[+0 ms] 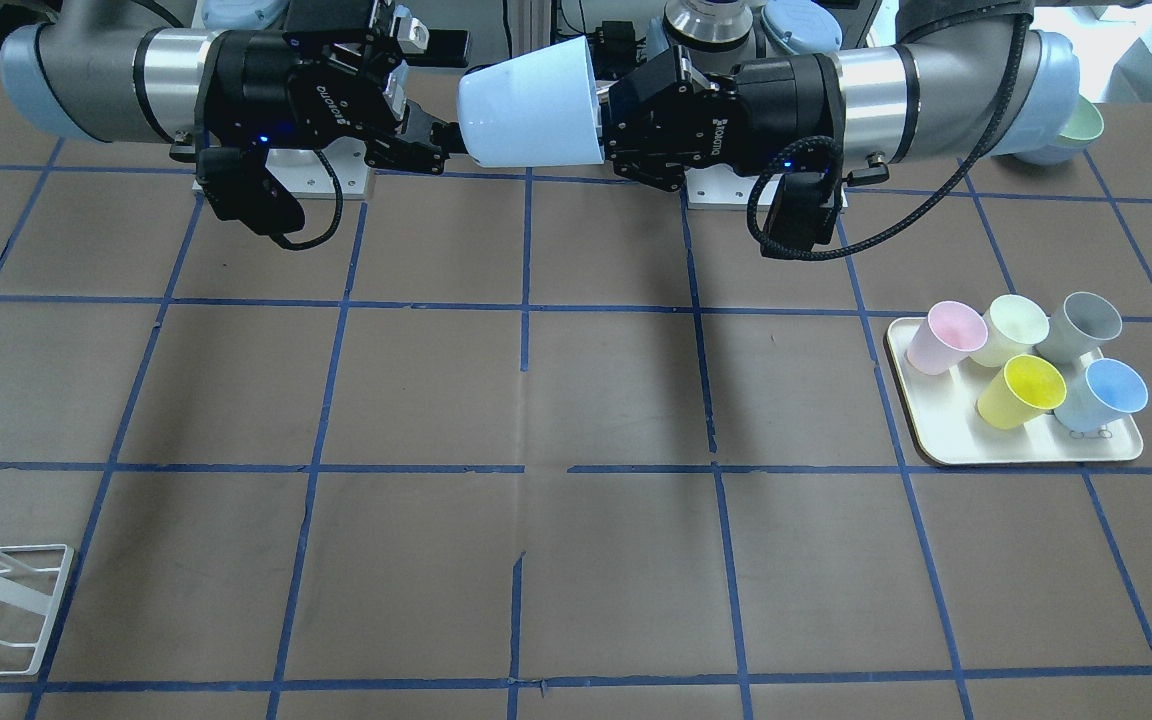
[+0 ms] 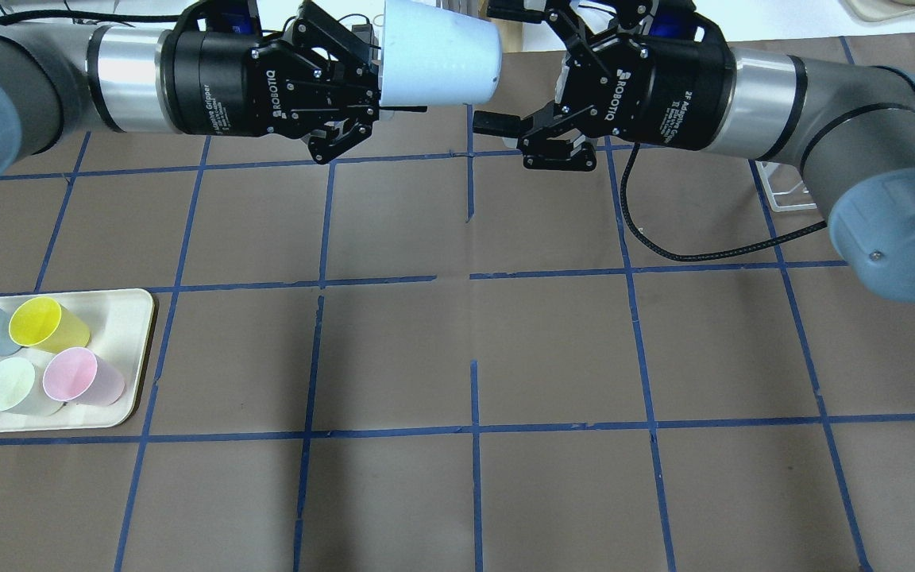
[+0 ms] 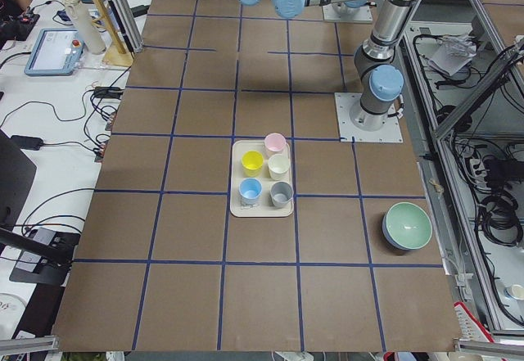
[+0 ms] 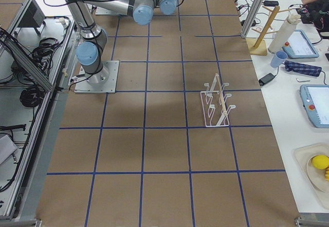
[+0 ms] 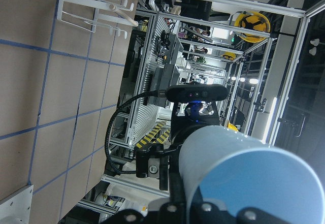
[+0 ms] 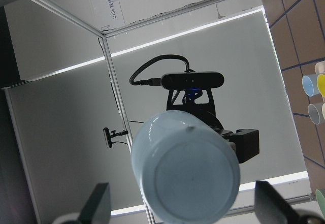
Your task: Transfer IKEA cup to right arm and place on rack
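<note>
The light blue IKEA cup (image 1: 526, 105) lies on its side in the air, high above the table's far middle. My left gripper (image 1: 608, 112) is shut on its rim; it also shows in the overhead view (image 2: 378, 73). The cup's narrow base (image 2: 489, 59) points at my right gripper (image 2: 505, 67), which is open. In the right wrist view the base (image 6: 185, 176) sits between the spread fingers (image 6: 96, 203), with gaps on both sides. The white wire rack (image 4: 216, 103) stands on the table on my right side, and its corner shows in the front view (image 1: 6, 600).
A cream tray (image 1: 936, 440) on my left side holds pink, pale green, grey and yellow cups and a twin blue cup (image 1: 1101, 395). A green bowl (image 3: 407, 226) sits near the table's left end. Brown paper with blue tape lines covers the table.
</note>
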Controlling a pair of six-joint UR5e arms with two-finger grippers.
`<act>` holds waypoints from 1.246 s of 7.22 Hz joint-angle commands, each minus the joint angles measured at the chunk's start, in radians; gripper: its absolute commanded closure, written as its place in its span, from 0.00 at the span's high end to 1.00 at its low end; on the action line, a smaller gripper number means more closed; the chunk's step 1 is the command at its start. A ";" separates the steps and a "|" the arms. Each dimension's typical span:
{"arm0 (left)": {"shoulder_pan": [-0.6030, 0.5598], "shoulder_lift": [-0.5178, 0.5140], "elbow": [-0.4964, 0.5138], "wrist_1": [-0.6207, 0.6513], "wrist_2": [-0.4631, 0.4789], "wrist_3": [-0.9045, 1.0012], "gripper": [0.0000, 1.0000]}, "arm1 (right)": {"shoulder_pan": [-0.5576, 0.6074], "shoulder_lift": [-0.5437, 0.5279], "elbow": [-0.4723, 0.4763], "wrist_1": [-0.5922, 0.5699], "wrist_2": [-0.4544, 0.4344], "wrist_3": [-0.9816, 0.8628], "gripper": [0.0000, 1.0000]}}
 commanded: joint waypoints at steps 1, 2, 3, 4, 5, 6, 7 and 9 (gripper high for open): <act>0.000 0.002 0.000 0.000 -0.001 0.000 0.00 | 0.001 0.000 -0.003 -0.001 -0.002 0.024 0.81; 0.000 0.002 0.000 0.002 -0.001 0.000 0.00 | 0.001 0.002 -0.003 -0.001 -0.002 0.024 0.71; 0.002 0.002 0.000 0.000 -0.001 0.000 0.00 | 0.001 0.000 -0.003 -0.001 -0.002 0.026 0.59; 0.002 0.000 0.000 0.002 0.000 0.000 0.00 | 0.001 0.000 -0.003 -0.001 -0.002 0.026 0.47; 0.002 0.000 0.000 0.002 0.000 0.000 0.00 | 0.001 0.000 -0.003 -0.001 -0.003 0.024 0.29; 0.002 0.000 0.000 0.002 -0.001 0.000 0.00 | 0.001 0.000 -0.005 -0.001 -0.003 0.024 0.22; 0.002 -0.003 0.000 0.000 -0.001 -0.002 0.93 | -0.002 0.000 -0.011 -0.001 -0.003 0.026 0.15; 0.003 0.003 0.000 0.002 0.003 -0.046 1.00 | -0.043 0.002 -0.014 -0.004 -0.008 0.026 0.14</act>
